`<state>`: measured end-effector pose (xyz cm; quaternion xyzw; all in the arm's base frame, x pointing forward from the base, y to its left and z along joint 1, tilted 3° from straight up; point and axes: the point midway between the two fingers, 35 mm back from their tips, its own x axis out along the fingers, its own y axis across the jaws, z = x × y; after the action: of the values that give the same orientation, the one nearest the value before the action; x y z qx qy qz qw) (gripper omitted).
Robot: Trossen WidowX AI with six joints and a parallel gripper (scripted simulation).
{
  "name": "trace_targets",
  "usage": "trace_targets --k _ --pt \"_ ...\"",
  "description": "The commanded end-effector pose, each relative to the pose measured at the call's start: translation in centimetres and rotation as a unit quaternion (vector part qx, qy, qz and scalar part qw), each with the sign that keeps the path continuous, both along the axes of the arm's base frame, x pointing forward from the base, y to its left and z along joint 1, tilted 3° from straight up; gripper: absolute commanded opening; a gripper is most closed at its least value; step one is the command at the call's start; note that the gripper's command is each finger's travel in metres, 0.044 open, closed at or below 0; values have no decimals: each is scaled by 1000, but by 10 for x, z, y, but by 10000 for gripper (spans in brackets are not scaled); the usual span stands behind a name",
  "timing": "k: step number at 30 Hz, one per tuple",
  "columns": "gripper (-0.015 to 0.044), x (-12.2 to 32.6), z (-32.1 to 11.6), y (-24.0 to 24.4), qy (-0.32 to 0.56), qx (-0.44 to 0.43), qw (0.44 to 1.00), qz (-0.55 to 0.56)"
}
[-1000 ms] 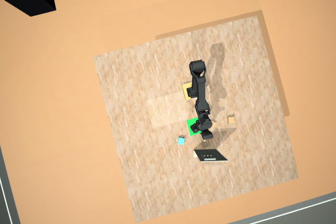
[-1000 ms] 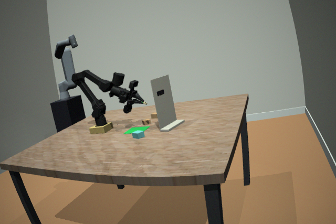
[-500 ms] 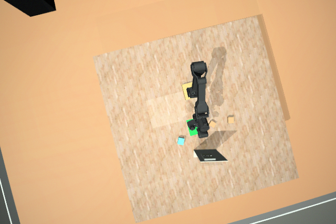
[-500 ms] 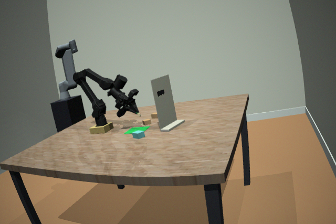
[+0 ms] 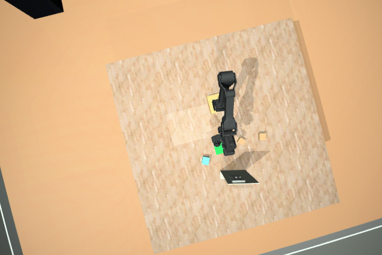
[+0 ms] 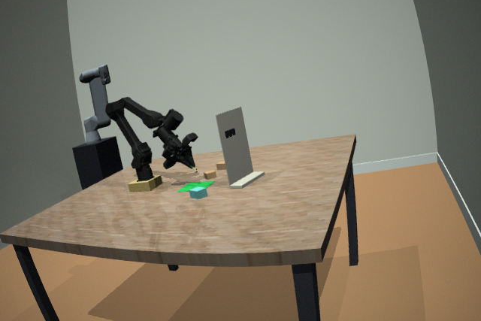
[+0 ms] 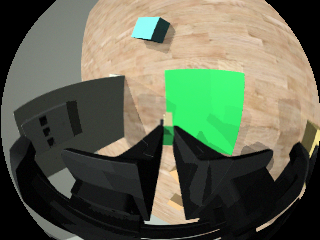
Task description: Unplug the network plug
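Note:
My gripper (image 6: 193, 167) (image 7: 167, 130) is shut on the small plug, pointing steeply down above the table. The plug (image 6: 195, 171) (image 7: 168, 119) is pale cream with a green part and sticks out past the fingertips, clear of the panel. The upright panel (image 5: 249, 178) (image 6: 239, 154) (image 7: 102, 107) stands apart from the gripper; its row of sockets (image 6: 230, 132) (image 7: 47, 132) shows dark openings. The green marked square (image 5: 218, 150) (image 6: 194, 186) (image 7: 207, 95) lies flat on the table, beside and below the plug. In the top view the arm hides the fingertips and plug.
A cyan block (image 5: 205, 160) (image 6: 198, 193) (image 7: 145, 28) lies near the square. Two orange blocks lie on its other side, one nearer (image 5: 241, 141) (image 6: 210, 174) and one farther (image 5: 262, 136) (image 6: 220, 165). The panel's pale foot (image 6: 247, 180) rests on the table. A grey arm (image 6: 98, 100) stands behind.

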<state>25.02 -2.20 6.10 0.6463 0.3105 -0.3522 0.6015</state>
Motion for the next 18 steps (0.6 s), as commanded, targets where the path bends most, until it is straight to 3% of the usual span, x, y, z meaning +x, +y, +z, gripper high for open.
trace_targets --k 1,18 --pt "0 -1 -8 1 5 1 1000 2" --pt "0 0 -35 1 5 1 1000 2"
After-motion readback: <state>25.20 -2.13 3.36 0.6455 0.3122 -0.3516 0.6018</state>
